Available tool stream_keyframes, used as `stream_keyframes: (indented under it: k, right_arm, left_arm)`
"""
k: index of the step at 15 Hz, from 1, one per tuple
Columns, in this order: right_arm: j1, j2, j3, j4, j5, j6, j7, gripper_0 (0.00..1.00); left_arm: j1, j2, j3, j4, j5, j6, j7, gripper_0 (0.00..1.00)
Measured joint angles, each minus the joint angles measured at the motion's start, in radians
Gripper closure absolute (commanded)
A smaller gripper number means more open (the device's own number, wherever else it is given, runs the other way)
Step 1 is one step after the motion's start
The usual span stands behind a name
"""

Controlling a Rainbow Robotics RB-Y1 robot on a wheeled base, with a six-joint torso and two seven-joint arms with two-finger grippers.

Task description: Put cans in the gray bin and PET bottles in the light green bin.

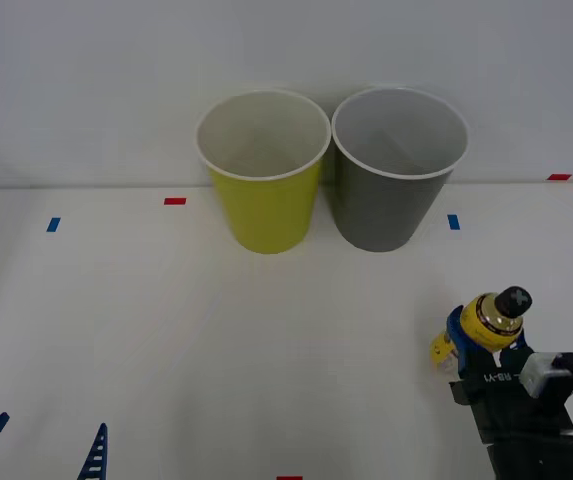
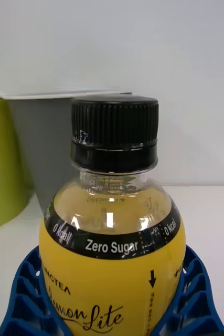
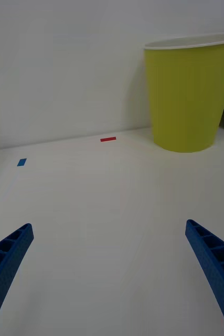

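My right gripper (image 1: 464,338) at the front right of the table is shut on the PET bottle (image 1: 493,318), a small one with a yellow label and a black cap. The right wrist view has the PET bottle (image 2: 112,252) between the blue fingers (image 2: 22,304) of the right gripper (image 2: 112,315). The light green bin (image 1: 266,205) and the gray bin (image 1: 386,205) stand side by side at the back, both upright. My left gripper (image 1: 46,442) waits open at the front left. Cans are out of view.
Small red tape marks (image 1: 174,201) and blue tape marks (image 1: 53,224) dot the white table (image 1: 216,330). A pale wall rises right behind the bins. The left wrist view has the light green bin (image 3: 188,100) ahead of the open left gripper (image 3: 109,247).
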Motion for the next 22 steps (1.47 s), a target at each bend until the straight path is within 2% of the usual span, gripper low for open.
stream_keyframes:
  k: [8,10,15,17,20,22]
  right_arm:
    - [0.012,0.059,-0.180,-0.304,-0.020,0.418,0.021,1.00]
    - [-0.015,0.066,-0.204,-0.341,-0.011,0.471,0.022,1.00]
    - [-0.071,0.065,-0.221,-0.407,0.032,0.517,0.035,1.00]
    - [-0.103,0.076,-0.241,-0.449,0.050,0.611,0.030,1.00]
    - [-0.160,0.104,-0.260,-0.470,0.081,0.690,0.013,1.00]
    - [-0.193,0.129,-0.278,-0.501,0.121,0.796,-0.014,1.00]
  left_arm:
    - [0.000,0.000,0.000,0.000,0.000,0.000,0.000,0.00]
    - [0.000,0.000,0.000,0.000,0.000,0.000,0.000,0.00]
    - [0.000,0.000,0.000,0.000,0.000,0.000,0.000,0.00]
    - [0.000,0.000,0.000,0.000,0.000,0.000,0.000,0.00]
    - [0.000,0.000,0.000,0.000,0.000,0.000,0.000,0.00]
    - [0.000,0.000,0.000,0.000,0.000,0.000,0.000,0.00]
